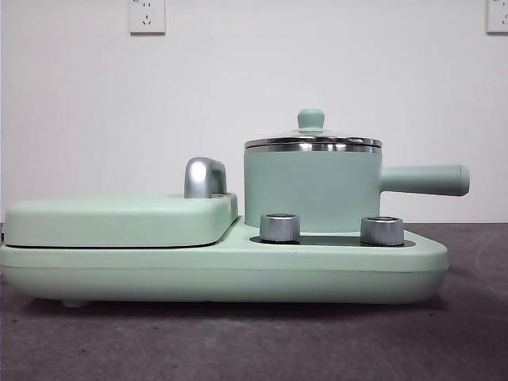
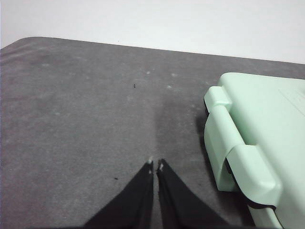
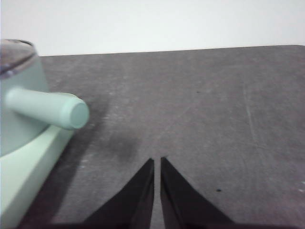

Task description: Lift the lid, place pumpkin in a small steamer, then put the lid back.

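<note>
Nearest to us in the front view, two steel dials (image 1: pixel 279 227) stand on the front of the wide mint-green appliance base (image 1: pixel 222 274), which rests on the dark grey bench (image 1: pixel 238 341). Neither arm shows here. In the wrist views, the left end effector (image 2: pixel 155 165) hangs over bare bench beside the hinged end of the base, its jaws pressed together and holding nothing. The right end effector (image 3: pixel 157 161) hangs likewise over bare bench, jaws together and empty, with the pot's handle off to one side.

We judge that nothing of the task is done yet. The lid must be lifted, the pumpkin placed and the lid returned. We see no pumpkin in any view, so we cannot say where it lies.

Behind the dials stands the small steamer (image 1: pixel 311 190), upright on the base, a mint-green cylinder with a steel rim and a long straight handle (image 1: pixel 425 180) reaching sideways. The lid (image 1: pixel 313 141) sits closed on it, its steel edge level with the rim and its green knob (image 1: pixel 310 119) uppermost. Beside it lies the flat griddle cover (image 1: pixel 119 221), with a curved steel handle (image 1: pixel 204 176) on top of it.
</note>
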